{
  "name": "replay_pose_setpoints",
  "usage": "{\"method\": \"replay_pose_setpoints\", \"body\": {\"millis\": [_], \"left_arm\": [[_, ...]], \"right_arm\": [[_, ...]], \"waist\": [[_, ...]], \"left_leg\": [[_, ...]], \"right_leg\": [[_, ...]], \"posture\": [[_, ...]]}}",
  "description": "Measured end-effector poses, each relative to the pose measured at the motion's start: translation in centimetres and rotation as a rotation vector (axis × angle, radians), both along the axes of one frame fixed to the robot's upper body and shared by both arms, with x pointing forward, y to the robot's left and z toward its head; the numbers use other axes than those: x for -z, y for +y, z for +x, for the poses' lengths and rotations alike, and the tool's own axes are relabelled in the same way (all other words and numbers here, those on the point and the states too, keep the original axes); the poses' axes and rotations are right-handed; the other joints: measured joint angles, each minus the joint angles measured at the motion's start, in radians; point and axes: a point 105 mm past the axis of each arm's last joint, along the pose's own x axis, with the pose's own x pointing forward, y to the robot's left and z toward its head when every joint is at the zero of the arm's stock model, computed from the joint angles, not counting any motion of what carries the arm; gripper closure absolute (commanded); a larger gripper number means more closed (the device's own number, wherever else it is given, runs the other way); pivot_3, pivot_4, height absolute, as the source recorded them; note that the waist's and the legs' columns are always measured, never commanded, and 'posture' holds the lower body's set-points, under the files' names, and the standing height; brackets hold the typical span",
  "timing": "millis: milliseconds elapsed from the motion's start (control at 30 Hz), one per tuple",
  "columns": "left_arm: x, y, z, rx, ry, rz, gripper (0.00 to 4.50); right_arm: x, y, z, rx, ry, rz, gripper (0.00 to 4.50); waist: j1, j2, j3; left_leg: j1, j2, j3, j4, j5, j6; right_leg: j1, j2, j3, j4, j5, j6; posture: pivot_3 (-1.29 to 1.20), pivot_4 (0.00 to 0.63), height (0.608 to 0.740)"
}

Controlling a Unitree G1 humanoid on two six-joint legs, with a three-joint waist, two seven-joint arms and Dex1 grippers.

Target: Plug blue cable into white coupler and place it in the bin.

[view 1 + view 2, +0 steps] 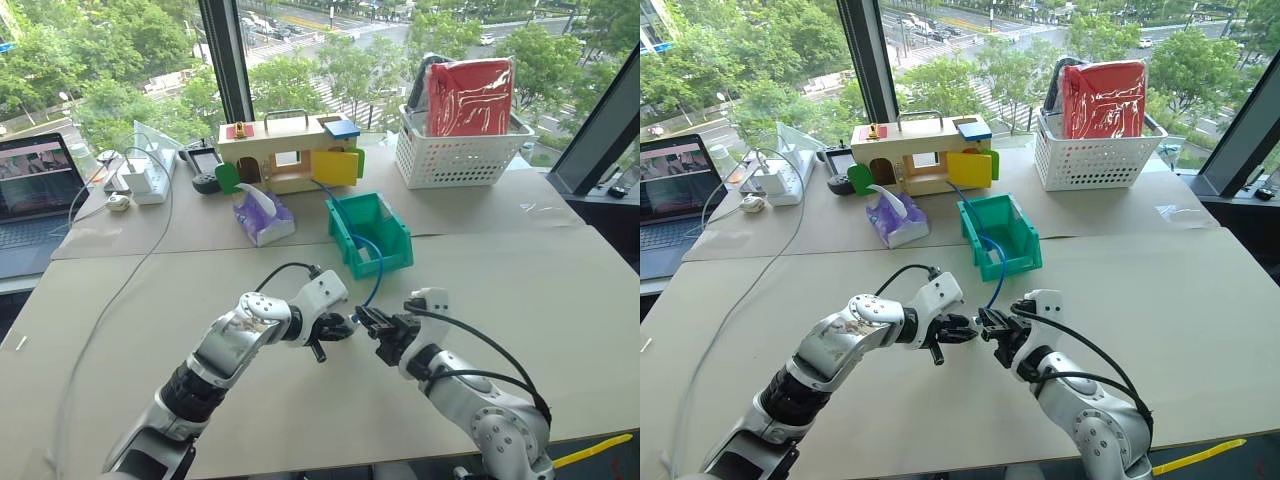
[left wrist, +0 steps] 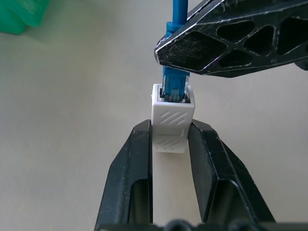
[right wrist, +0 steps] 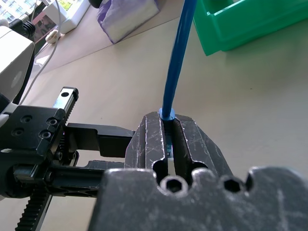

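Blue cable (image 2: 176, 19) plug sits in mouth of white coupler (image 2: 172, 115), looks partly seated; plug axis in line with coupler's long axis. Coupler pinched by left gripper (image 2: 169, 144); right gripper (image 3: 169, 139) clamped on cable just behind plug. Both near side of bin (image 1: 372, 233), close; cable's far run arcs back into bin. Next likely: push straight along axis, then carry to bin.

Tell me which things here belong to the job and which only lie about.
Job: thin bright-blue cable; tiny white boxy plastic coupler; teal-green plastic bin.
Lying about: white lattice basket; purple tissue pack; wooden toy house; laptop.
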Motion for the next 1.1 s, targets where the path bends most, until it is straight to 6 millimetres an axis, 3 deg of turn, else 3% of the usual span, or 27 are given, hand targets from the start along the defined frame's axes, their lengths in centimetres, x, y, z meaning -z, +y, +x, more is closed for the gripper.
{"method": "replay_pose_setpoints", "body": {"millis": [533, 733, 1100], "left_arm": [[0.6, 0.4, 0.0, -0.04, 0.037, 0.026, 3.89], [0.8, 0.4, 0.0, -0.055, 0.049, 0.03, 3.89], [1.1, 0.6, -0.3, -0.067, 0.06, 0.023, 3.89]], "right_arm": [[0.8, 0.7, 0.2, -0.017, 0.0, -0.036, 4.5], [1.1, 0.8, 0.2, -0.013, 0.015, -0.009, 4.5], [1.4, 1.0, 0.0, -0.019, 0.044, 0.032, 4.5]], "waist": [[-0.003, -0.005, -0.021], [-0.003, -0.005, -0.023], [0.001, -0.003, -0.026]], "left_leg": [[0.009, 0.002, 0.0, -0.005, -0.002, -0.002], [0.017, 0.006, 0.0, -0.009, -0.003, -0.002], [0.025, 0.015, 0.001, -0.011, -0.009, -0.006]], "right_leg": [[0.002, 0.003, 0.0, -0.003, 0.0, 0.0], [0.015, 0.007, 0.0, -0.011, 0.0, -0.001], [0.018, 0.015, -0.001, -0.015, 0.001, -0.004]], "posture": [[0.0, 0.15, 0.74], [0.0, 0.15, 0.74], [0.0, 0.15, 0.74]]}}
